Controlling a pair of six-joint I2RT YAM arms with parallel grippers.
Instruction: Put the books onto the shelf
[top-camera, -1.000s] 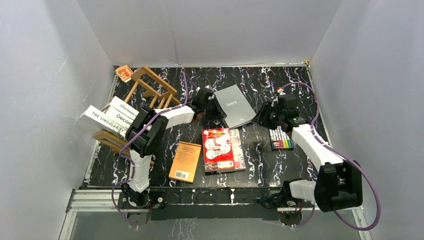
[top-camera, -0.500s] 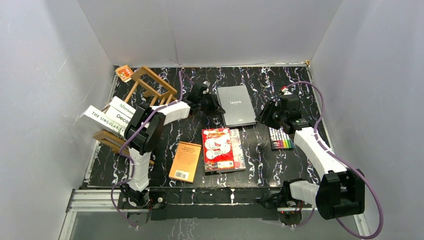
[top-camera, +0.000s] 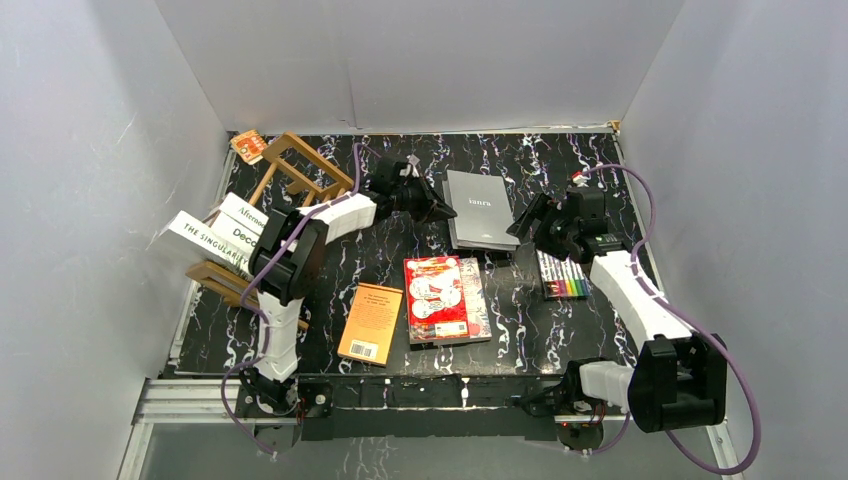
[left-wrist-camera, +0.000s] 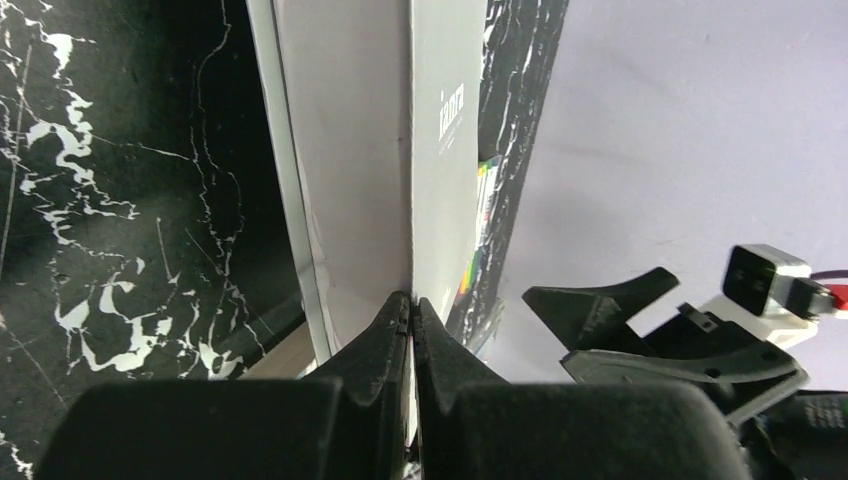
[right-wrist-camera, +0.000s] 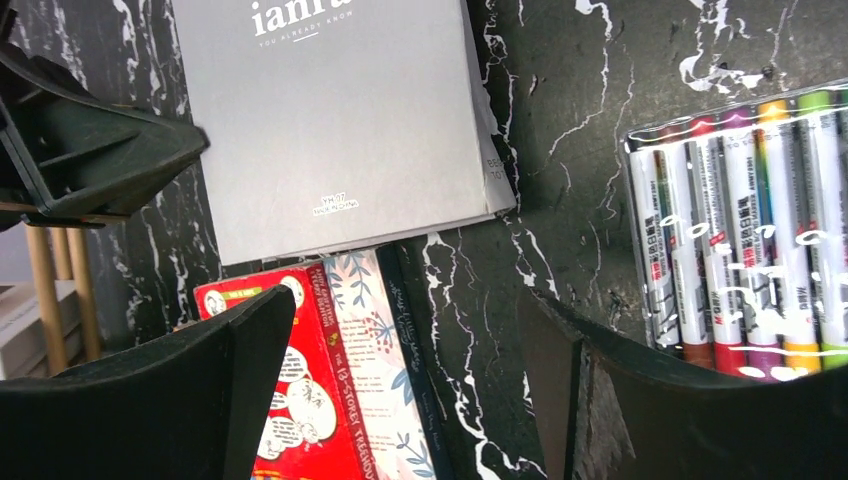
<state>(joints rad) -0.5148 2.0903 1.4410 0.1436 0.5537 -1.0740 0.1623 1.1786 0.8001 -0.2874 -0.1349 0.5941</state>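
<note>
Marbled tabletop; left gripper tight on edge of grey book, right gripper spread.

The left gripper now sits farther back on the table than a second ago, and its jaws, slightly parted then, are now pinched shut on the left edge of the grey book — the left wrist view shows the fingertips meeting on the cover. The grey book itself no longer lies askew: it is turned square to the table and sits a little farther back and to the right. The right gripper is drawn slightly nearer the book's right corner, and its jaws — half-closed before — now stand wide apart above the tabletop.
</note>
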